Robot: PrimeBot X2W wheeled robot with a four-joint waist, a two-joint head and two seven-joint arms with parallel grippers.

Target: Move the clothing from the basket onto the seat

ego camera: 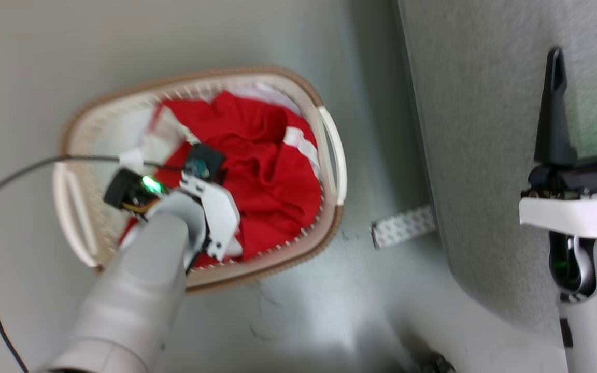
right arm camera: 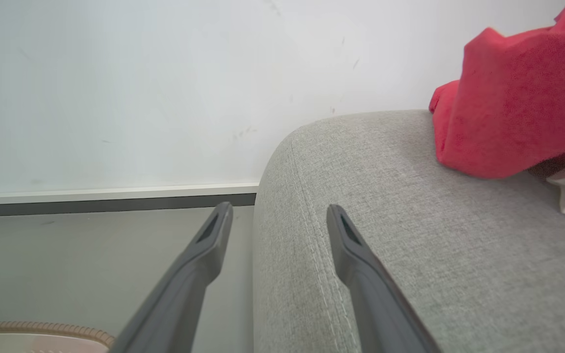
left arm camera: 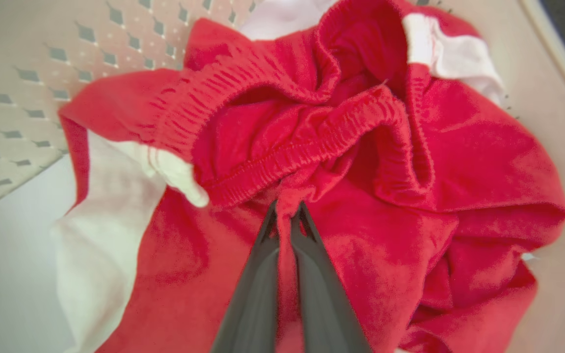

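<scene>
Red clothing (ego camera: 262, 171) fills the basket (ego camera: 288, 259), at nine o'clock from the seat (ego camera: 485, 129). The left gripper (left arm camera: 287, 211), arm reaching steeply down, is pinched tight on a fold (just under the elastic waistband (left arm camera: 312, 147)). The right gripper (ego camera: 583, 49) hovers spread, empty, over the seat's edge.

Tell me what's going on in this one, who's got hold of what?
The left gripper is down in the basket on the floor, its fingers shut on a fold of the red clothing by an elastic waistband; the pile is not yet lifted out. The right gripper is open and holds nothing, poised by the edge of the grey seat. A red garment already lies on the seat.
</scene>
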